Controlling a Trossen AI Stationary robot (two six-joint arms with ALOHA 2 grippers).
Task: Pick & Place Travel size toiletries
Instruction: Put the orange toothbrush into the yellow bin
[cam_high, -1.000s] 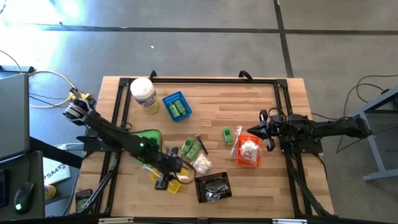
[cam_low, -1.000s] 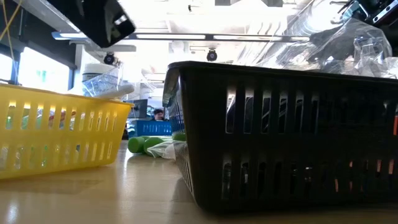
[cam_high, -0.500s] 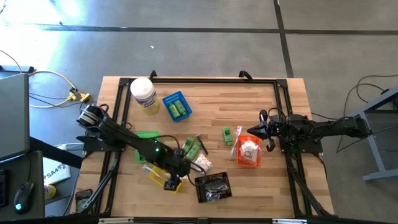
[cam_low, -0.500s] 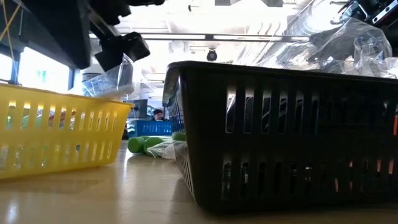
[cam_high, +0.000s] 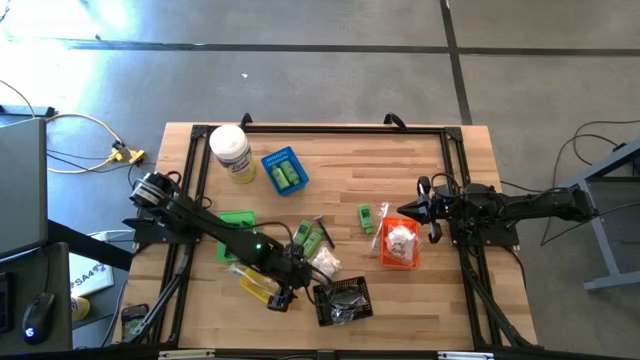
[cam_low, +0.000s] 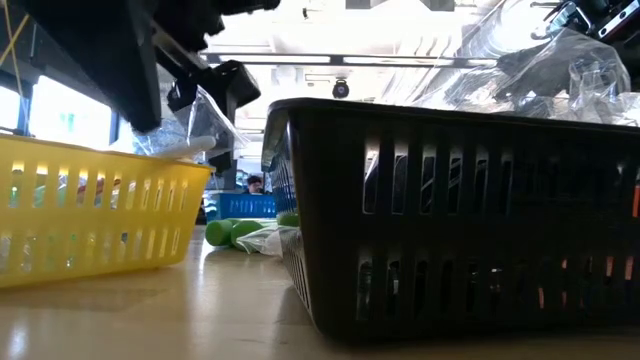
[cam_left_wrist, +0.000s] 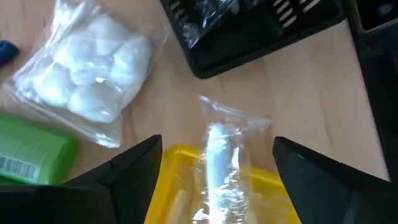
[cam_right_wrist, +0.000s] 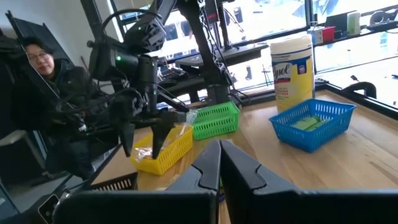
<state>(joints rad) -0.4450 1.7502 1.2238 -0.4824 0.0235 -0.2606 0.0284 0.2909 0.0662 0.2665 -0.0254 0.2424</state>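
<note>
- My left gripper (cam_left_wrist: 214, 165) hangs right over the yellow basket (cam_left_wrist: 180, 163), fingers spread wide, gripping nothing.
- Between them lies a clear-wrapped stick (cam_left_wrist: 219, 163), one end in the basket, the crinkly wrapper end poking over its rim onto the table (cam_left_wrist: 323, 81).
- My guess: it's featherlight and the film is slick and floppy, so pinch the firm stick in the middle, not the loose wrapper.
- Just past that, a white puffy packet (cam_left_wrist: 87, 71) sits on the wood. Looks soft and squashy, so I'd grab it across the belly.
- Beside it, a green bottle (cam_left_wrist: 31, 152), and further on the black basket (cam_left_wrist: 249, 25).
- Way across the table my right gripper (cam_high: 428, 213) waits near the orange basket (cam_high: 400, 243), fingers pressed together, empty.
</note>
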